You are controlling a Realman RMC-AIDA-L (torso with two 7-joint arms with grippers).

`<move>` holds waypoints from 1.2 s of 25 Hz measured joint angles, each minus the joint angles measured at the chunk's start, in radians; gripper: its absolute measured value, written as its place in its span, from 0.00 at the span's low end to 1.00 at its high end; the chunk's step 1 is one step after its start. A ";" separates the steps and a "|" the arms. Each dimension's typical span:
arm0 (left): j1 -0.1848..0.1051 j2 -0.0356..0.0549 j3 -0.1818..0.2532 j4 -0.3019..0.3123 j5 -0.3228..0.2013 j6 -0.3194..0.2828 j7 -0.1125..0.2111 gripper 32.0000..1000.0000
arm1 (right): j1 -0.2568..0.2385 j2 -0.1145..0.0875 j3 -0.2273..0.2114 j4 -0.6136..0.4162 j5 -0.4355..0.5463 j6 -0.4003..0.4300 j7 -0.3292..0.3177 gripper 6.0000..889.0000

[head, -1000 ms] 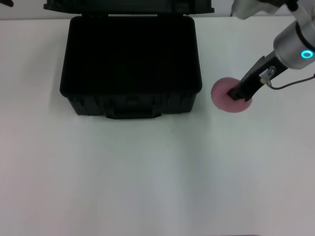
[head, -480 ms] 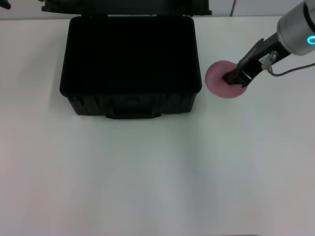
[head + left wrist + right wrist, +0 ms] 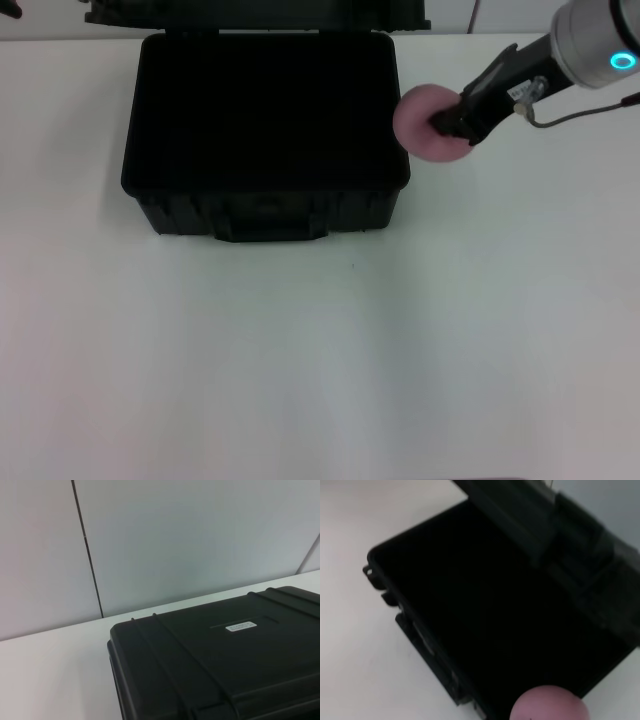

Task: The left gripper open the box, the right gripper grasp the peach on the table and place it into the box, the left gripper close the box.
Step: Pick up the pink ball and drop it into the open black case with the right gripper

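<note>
The black box [image 3: 262, 212] stands open at the back of the white table [image 3: 300, 360], its lid [image 3: 260, 14] raised behind it. My right gripper [image 3: 446, 124] is shut on the pink peach [image 3: 417, 121] and holds it in the air just beside the box's right rim. In the right wrist view the peach [image 3: 548, 705] hangs over the box's edge [image 3: 413, 625], with the dark inside beyond it. The left wrist view shows the lid's outer face [image 3: 215, 675] with its white label [image 3: 241, 626]. A dark tip of my left gripper [image 3: 6, 8] shows at the far left corner.
A pale wall with a dark seam [image 3: 87, 555] stands behind the table. A thin cable [image 3: 580, 112] hangs from the right arm.
The right gripper has lifted the peach off the table and carried it left and back, from beside the box's front right corner up to its right rim.
</note>
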 joint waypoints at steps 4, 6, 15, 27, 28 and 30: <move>-0.001 0.0001 0.000 0.000 0.000 0.000 0.000 0.35 | 0.000 0.001 -0.009 0.021 0.011 -0.042 -0.015 0.03; -0.002 0.0000 0.000 0.001 0.000 0.000 0.000 0.35 | 0.000 0.002 -0.011 0.042 0.013 -0.069 -0.026 0.03; -0.002 -0.0004 -0.002 0.001 -0.001 0.000 0.005 0.35 | 0.016 0.001 -0.014 0.134 0.051 -0.155 -0.065 0.03; -0.004 -0.0016 -0.003 0.001 -0.003 0.000 0.008 0.35 | 0.058 0.003 -0.092 0.242 0.073 -0.295 -0.090 0.03; -0.004 -0.0016 -0.003 0.001 -0.003 0.000 0.008 0.35 | 0.062 0.003 -0.099 0.251 0.079 -0.306 -0.091 0.03; -0.004 -0.0016 -0.003 0.001 -0.003 0.000 0.008 0.35 | 0.072 0.003 -0.107 0.272 0.088 -0.331 -0.095 0.03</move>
